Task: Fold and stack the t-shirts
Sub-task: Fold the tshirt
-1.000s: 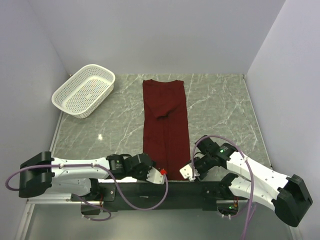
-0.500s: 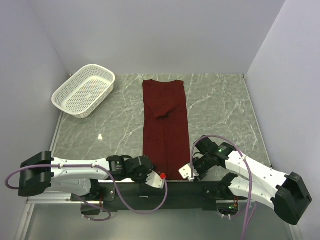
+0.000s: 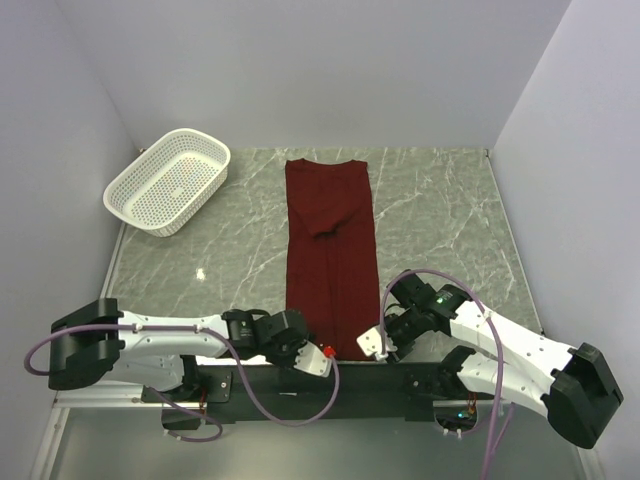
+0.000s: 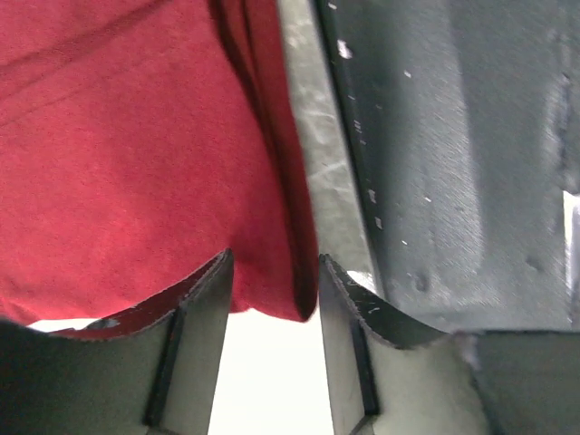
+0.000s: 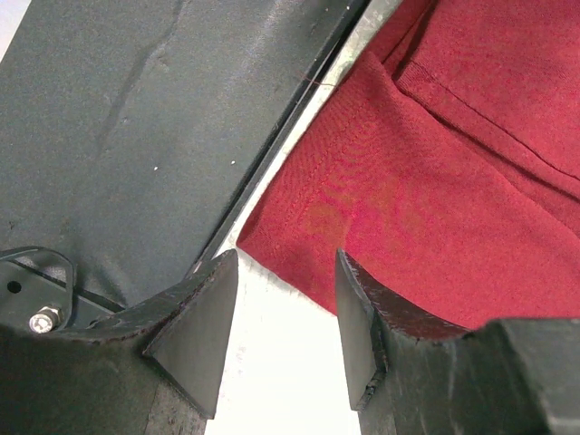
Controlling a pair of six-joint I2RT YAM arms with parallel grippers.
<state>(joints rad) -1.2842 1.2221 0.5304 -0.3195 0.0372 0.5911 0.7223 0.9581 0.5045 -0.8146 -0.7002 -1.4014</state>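
Change: left arm (image 3: 170, 335) has shifted its rear joint a little rightward, and the left pincer (image 3: 322, 353) sits a touch nearer the base than a second ago; the right pincer (image 3: 370, 343) and the t-shirt (image 3: 332, 260) lie as they did.
Bench: grey marbled bench (image 3: 440, 210) carrying the cloth and the basket.
T-shirt: maroon, folded into a long narrow strip lying flat down the middle of the bench, with one short end far and the other at the near edge between the two pincers; a small fold of cloth lies across its far half.
Basket: white perforated basket (image 3: 170, 180) at the far left corner, well apart from the t-shirt.
Mount plate: black mount plate (image 3: 350, 378) along the near edge, just beside the t-shirt's near end.
Left pincer: at the near left corner of the cloth, jaws apart; in the wrist view the corner tip reaches into the gap between the fingers (image 4: 204, 299), not squeezed.
Right pincer: at the near right corner, jaws apart; in the wrist view the cloth's corner lies across the front of the gap, from one fingertip to the other.
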